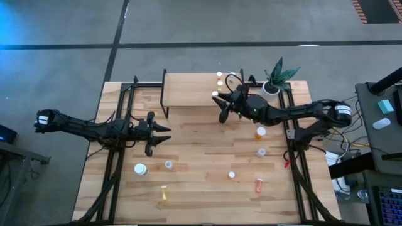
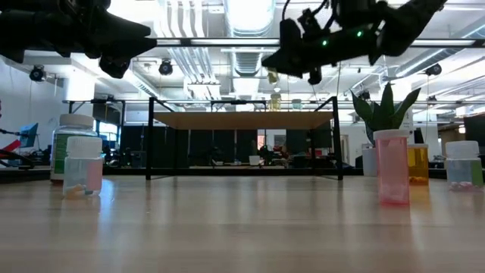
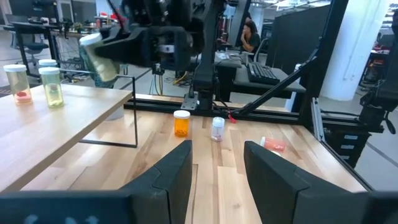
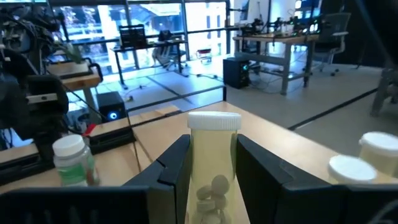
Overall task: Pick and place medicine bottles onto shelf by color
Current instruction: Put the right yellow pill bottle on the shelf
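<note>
My right gripper (image 1: pixel 224 112) is shut on a pale yellowish medicine bottle (image 4: pixel 213 163) with a white cap and tablets inside. It hangs in the air at the shelf's (image 1: pixel 188 91) near right corner, and the held bottle (image 3: pixel 94 57) also shows in the left wrist view. Several white-capped bottles (image 1: pixel 219 78) stand on their bases on the shelf's right end. My left gripper (image 1: pixel 164 133) waits open and level over the table's left half, with nothing between its fingers (image 3: pixel 177 171). My right gripper pinches the bottle's body (image 4: pixel 211 152) just below the cap, one finger on each side. The fingers lie about level and come from the table's right side. The bottle is lifted clear of table and shelf, cap up and slightly tilted.
Loose bottles stand on the table: a large white one (image 1: pixel 140 169), a clear one (image 1: pixel 168 164), a yellow one (image 1: pixel 164 192), an amber one (image 1: pixel 260 132), a clear one (image 1: pixel 260 152), a small one (image 1: pixel 232 175). An orange-red one (image 1: pixel 258 184) lies there. A potted plant (image 1: pixel 276 78) stands beside the shelf.
</note>
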`<act>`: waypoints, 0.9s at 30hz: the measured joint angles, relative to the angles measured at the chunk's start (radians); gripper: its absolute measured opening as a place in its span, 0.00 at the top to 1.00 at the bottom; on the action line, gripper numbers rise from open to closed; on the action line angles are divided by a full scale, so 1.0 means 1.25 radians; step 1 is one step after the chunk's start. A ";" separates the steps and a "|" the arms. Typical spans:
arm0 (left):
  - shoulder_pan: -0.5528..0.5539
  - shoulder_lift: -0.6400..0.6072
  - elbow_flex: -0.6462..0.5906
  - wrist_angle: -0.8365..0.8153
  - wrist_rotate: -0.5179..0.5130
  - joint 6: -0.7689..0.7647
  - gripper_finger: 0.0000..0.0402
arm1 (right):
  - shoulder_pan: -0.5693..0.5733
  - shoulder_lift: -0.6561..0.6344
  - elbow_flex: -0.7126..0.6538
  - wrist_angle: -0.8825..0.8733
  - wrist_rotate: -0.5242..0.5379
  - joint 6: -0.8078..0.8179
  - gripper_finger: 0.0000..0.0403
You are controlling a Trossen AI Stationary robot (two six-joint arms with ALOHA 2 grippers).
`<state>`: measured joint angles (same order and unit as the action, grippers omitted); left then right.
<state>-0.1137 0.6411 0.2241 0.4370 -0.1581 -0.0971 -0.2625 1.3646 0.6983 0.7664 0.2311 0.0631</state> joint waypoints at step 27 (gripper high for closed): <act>0.000 0.000 -0.002 0.000 -0.026 0.004 0.68 | -0.014 0.099 -0.164 0.437 0.067 -0.074 0.75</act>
<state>-0.1135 0.6411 0.2211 0.4374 -0.1904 -0.0925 -0.2801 1.4887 0.4930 1.3129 0.3152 -0.0289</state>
